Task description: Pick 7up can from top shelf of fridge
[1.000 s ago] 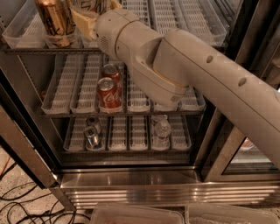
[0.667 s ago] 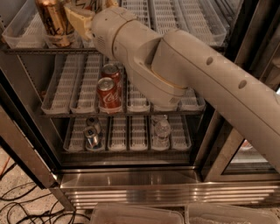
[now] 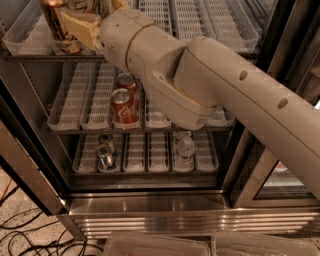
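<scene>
1. The cream two-finger gripper (image 3: 76, 22) is at the whitish-silver 7up can (image 3: 86, 6) on the white-trayed wire top shelf (image 3: 210, 30). It is gripping the can.
2. Hazard: the tall gold-bronze can (image 3: 54, 25) stands just beside. Brushing it during withdrawal likely topples it.

7up can (image 3: 84, 6) mostly behind the hand (image 3: 75, 26) at the top shelf (image 3: 200, 25), its top apparently beyond the edge.
</scene>
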